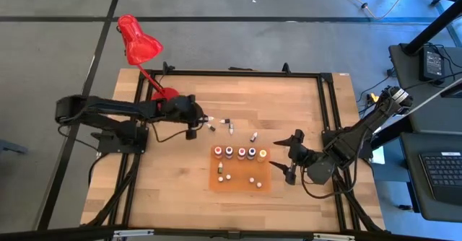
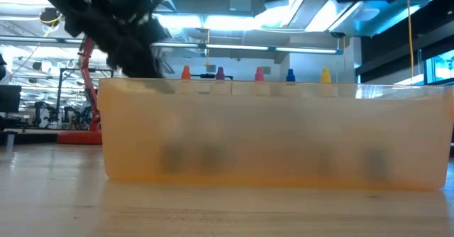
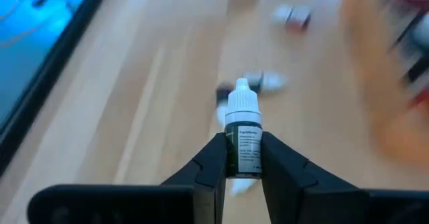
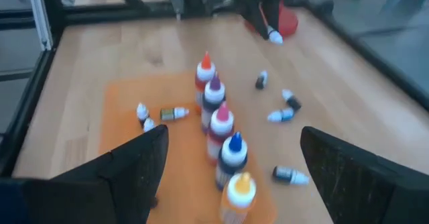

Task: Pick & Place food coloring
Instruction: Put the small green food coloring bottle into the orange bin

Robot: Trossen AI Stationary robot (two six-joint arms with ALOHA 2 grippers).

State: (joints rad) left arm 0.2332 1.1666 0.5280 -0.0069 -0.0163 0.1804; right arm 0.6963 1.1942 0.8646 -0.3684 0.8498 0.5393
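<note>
Low view — bottles (image 2: 259, 74) are hidden behind the blurred orange bin wall except their tips; labels cannot be read — right gripper (image 4: 231, 163) fingers are cut off.

A red desk lamp (image 1: 138, 45) stands at the far left corner of the wooden table (image 1: 173, 172), its shade reaching out past the table's edge. An orange bin stands near the table's middle. A laptop (image 1: 442, 174) sits off the table's right side.
</note>
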